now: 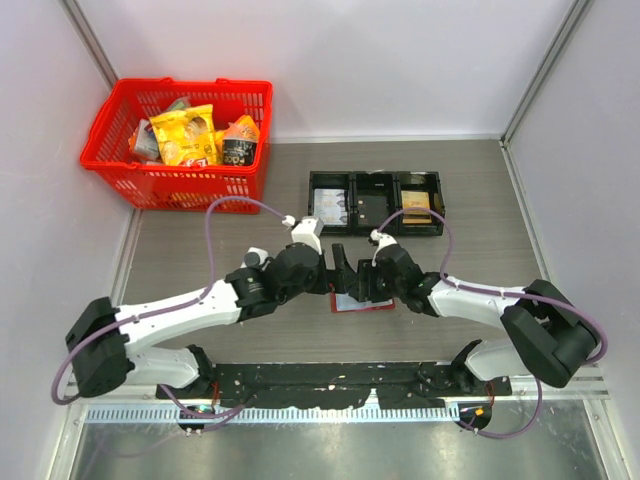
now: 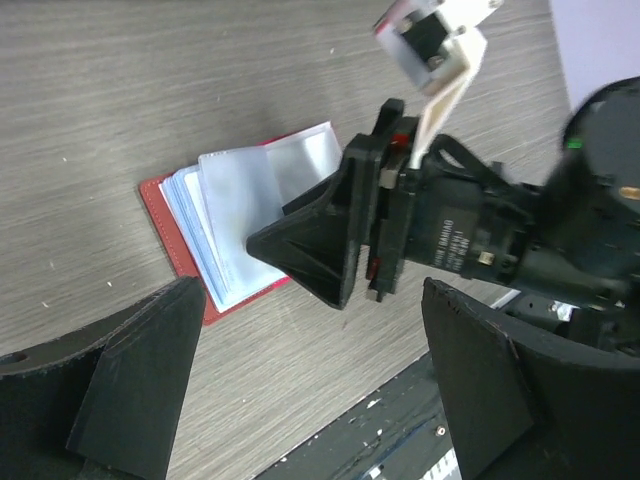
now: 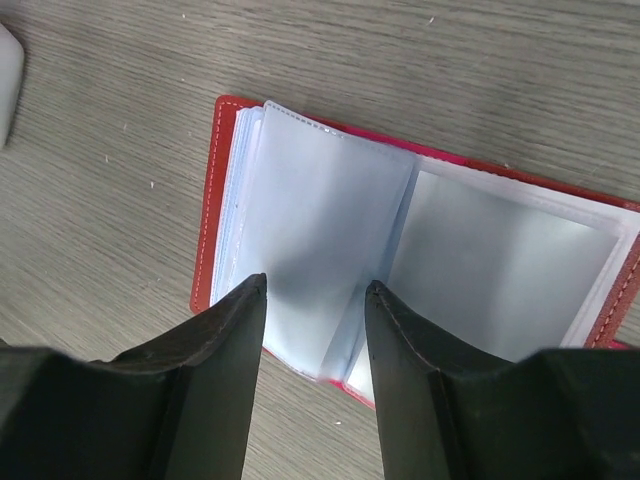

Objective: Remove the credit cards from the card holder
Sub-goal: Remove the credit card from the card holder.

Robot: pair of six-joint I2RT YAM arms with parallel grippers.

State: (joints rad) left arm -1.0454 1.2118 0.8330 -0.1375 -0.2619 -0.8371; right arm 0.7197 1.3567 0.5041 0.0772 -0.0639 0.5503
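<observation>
Red card holder (image 3: 330, 225) lies spread (mostly hidden overhead) beneath right gripper (image 3: 315, 290), jaws apart.

The overhead view is lit brightly and evenly; only faint shadows are laid on the desk (image 1: 480, 200). In the right wrist view the right end effector (image 3: 315, 300) is rendered dark and soft at the bottom, its shadow cast on the card holder (image 3: 500, 260).

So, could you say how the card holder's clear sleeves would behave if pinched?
Probably floppy: the sleeves fan up and curve loosely off the red card holder. Likely slippery, since they look glossy. The flat holder might slide on the table.
</observation>
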